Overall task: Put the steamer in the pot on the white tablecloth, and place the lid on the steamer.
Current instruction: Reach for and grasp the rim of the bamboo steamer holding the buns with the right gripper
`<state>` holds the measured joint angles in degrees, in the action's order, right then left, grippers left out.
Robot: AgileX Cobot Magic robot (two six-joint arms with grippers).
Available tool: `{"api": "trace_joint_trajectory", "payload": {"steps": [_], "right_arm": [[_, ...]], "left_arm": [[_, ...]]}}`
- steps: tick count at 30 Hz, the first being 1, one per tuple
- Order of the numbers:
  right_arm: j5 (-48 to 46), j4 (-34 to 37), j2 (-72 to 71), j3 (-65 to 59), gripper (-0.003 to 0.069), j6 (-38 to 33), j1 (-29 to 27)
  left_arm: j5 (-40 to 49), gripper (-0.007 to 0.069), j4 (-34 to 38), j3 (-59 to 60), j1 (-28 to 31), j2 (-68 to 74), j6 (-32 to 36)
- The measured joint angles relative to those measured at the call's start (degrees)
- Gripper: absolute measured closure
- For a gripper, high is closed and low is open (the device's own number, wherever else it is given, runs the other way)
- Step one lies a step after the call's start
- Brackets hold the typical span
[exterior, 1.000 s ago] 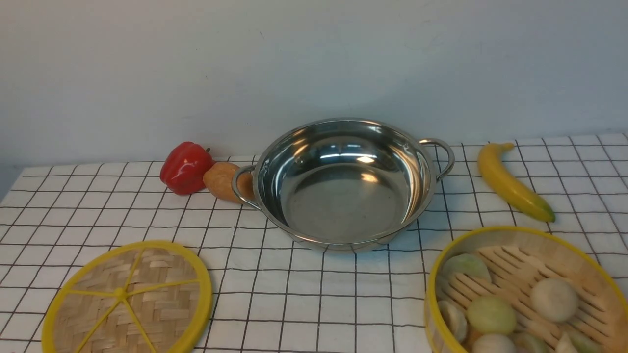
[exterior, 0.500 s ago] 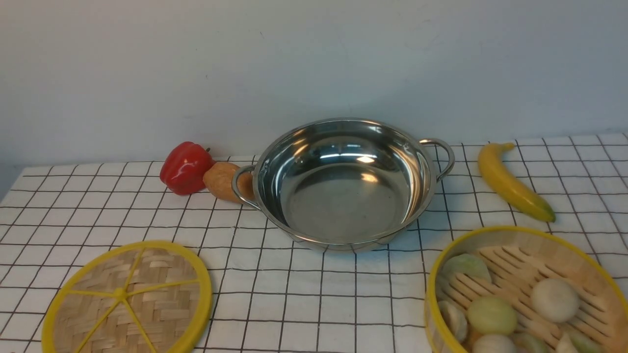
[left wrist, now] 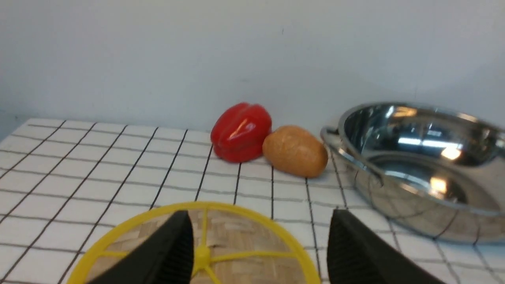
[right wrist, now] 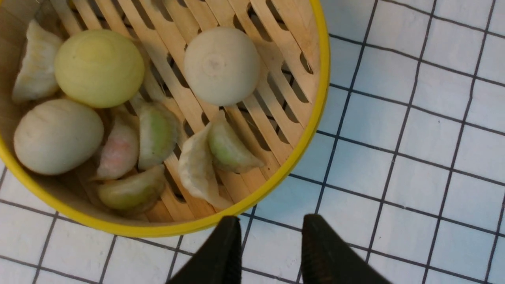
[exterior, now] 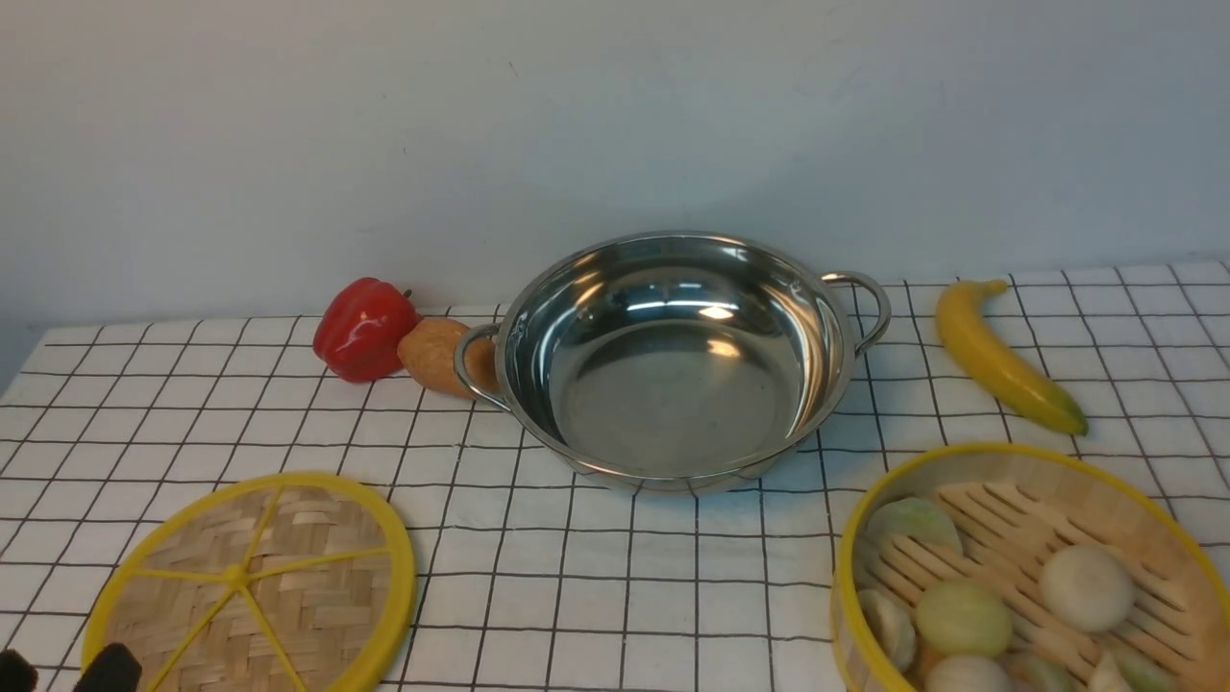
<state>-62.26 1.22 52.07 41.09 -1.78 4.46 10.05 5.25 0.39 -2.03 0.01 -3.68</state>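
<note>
The left gripper [left wrist: 260,232] was held well above the near left of the white tablecloth [exterior: 625,577], its two black fingers spread wide with nothing between them but air. They stood over the near part of the lid [exterior: 250,581], which lay flat on the cloth. They did not touch it. The right gripper [right wrist: 272,236] pointed down at the cloth just outside the yellow rim of the steamer [right wrist: 311,118]. Its jaws were parted by a narrow gap and empty, with bare grid squares showing between them. The finger nearer the basket sat close to the rim, but contact could not be judged.

The front view caught only the tips of the left fingers at its bottom left corner and showed nothing of the right arm. It did give the whole layout. The pot [exterior: 673,384] stood empty in the middle toward the back. A red bell pepper [exterior: 363,329] and a brown potato [exterior: 432,356] were by its left handle, and a banana [exterior: 999,360] lay off to its right. The steamer sat on the cloth at the near right, well apart from the lid.

The left wrist view showed the spread of the fingers, with the lid's hub between them. The right wrist view alone looked straight down into the steamer, onto round buns [right wrist: 221,65] and folded dumplings [right wrist: 229,150] on the slatted floor.
</note>
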Motion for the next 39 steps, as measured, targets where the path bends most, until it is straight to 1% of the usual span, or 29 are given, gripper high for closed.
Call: {"api": "trace_joint_trajectory", "payload": {"steps": [4,5,7,10,13,16,18,19,23,24,25,27,29,33,39], "right_arm": [[0.0,-0.12,0.0,0.0,0.0417,0.0,0.0],[0.0,-0.12,0.0,0.0,0.0417,0.0,0.0],[0.0,-0.38,0.0,0.0,0.0417,0.46,0.0],[0.0,-0.55,0.0,0.0,0.0417,1.78,0.0],[-0.05,-1.22,0.0,0.0,0.0416,2.36,0.0],[-0.05,-2.42,0.09,0.0,0.0398,2.61,0.0],[-0.11,-2.59,0.33,0.0,0.0391,2.61,0.0],[-0.54,-2.71,1.07,0.0,0.0373,2.61,0.0],[-1.52,-2.84,4.06,0.0,0.0343,2.65,0.0],[-1.55,-2.84,6.37,0.0,0.0334,2.65,0.0],[-1.49,-2.84,6.86,0.0,0.0332,2.65,0.0],[-0.41,-2.79,10.27,0.02,0.0327,2.65,0.0],[0.0,-2.79,12.99,0.02,0.0326,2.65,0.0],[2.03,-2.79,18.68,0.48,0.0324,2.83,0.0],[3.05,-2.79,24.98,4.96,0.0324,2.87,0.0]], "left_arm": [[-6.91,0.0193,4.81,0.0,0.0,0.0,-0.22],[-7.17,0.0193,5.01,0.0,0.0,0.0,-0.27],[-10.05,0.0193,8.93,0.0,0.0,0.0,-1.41],[-9.38,0.0193,12.07,-0.18,0.0,-0.05,-2.43],[-5.51,0.0193,12.81,-2.97,-0.02,-0.05,-2.64],[2.7,0.0193,12.9,-9.9,-0.02,0.28,-1.14],[5.13,0.0193,12.74,-12.33,-0.07,0.93,-0.49],[10.59,0.0193,12.47,-15.97,-0.07,2.51,0.58],[19.6,0.0193,12.24,-22.21,-0.07,6.93,3.21],[24.21,0.0193,12.12,-25.07,-0.07,9.45,5.46],[24.68,0.0193,12.12,-25.37,-0.07,9.73,5.74],[29.89,0.0193,12.05,-28.68,-0.07,12.65,9.06],[32.51,0.0193,11.92,-30.6,-0.07,14.63,11.0],[33.94,0.0193,11.87,-32.39,-0.07,16.52,13.03],[34.37,0.0193,11.74,-32.77,-0.07,16.7,13.59]]}}
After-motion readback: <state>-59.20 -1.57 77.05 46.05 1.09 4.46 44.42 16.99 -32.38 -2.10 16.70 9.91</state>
